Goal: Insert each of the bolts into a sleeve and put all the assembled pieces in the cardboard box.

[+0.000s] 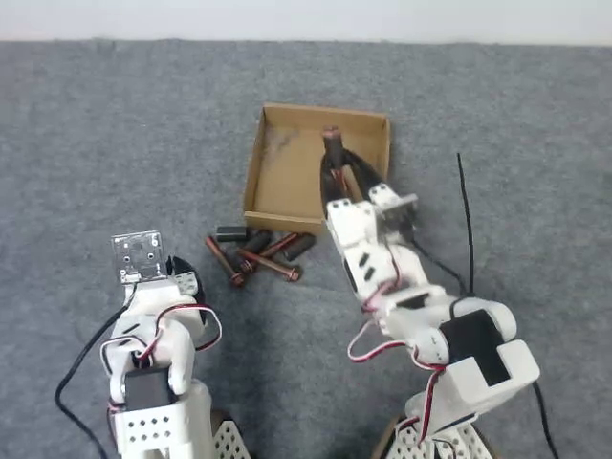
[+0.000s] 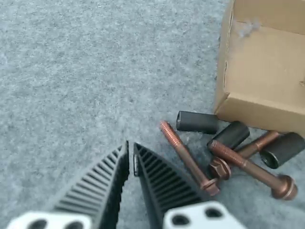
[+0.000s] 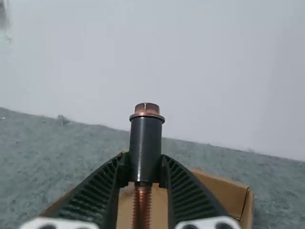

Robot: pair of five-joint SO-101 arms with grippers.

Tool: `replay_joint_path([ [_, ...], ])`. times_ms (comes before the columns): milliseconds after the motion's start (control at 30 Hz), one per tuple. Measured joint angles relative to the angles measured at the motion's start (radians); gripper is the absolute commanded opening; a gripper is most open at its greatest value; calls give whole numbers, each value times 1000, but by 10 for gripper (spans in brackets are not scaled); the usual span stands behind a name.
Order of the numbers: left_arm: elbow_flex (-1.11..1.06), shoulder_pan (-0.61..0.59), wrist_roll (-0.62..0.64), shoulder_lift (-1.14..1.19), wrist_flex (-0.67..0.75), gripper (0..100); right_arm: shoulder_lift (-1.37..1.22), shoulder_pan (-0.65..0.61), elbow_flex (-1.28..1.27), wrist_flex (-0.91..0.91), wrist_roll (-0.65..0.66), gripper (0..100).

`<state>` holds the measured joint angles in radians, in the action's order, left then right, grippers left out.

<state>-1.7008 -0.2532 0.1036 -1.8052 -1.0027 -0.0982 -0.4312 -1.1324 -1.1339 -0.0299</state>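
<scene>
Grey carpet (image 1: 96,143) covers the table, with a pale wall (image 3: 190,57) behind it. Your left gripper (image 2: 131,145) hangs low over the carpet, its fingers drawn nearly together with nothing between them. Just ahead of its tips, off toward the right arm's side, you have three copper bolts (image 2: 188,157) and three black loose sleeves (image 2: 196,121) lying in a cluster, some of them touching or crossing. Beyond that cluster sits the cardboard box (image 2: 257,109), its near wall just beside the parts. Your right gripper (image 3: 143,162) is above the box, clamped on the held sleeve (image 3: 145,138). The inserted bolt (image 3: 147,109) runs through it: the head sits on the sleeve's far end, and the threaded shank shows between the fingers, back toward the wrist.
</scene>
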Motion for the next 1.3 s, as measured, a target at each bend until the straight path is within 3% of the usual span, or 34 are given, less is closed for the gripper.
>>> replay_joint_path([
  [467, 0, 0, 0, 0, 0, 12, -2, 0, 479, 951, 0, 6],
  [633, 0, 0, 0, 0, 0, 12, -86, 0, 608, 1192, 0, 6],
  [1300, 0, 0, 0, 0, 0, 12, -239, -2, 689, 1252, 0, 6],
])
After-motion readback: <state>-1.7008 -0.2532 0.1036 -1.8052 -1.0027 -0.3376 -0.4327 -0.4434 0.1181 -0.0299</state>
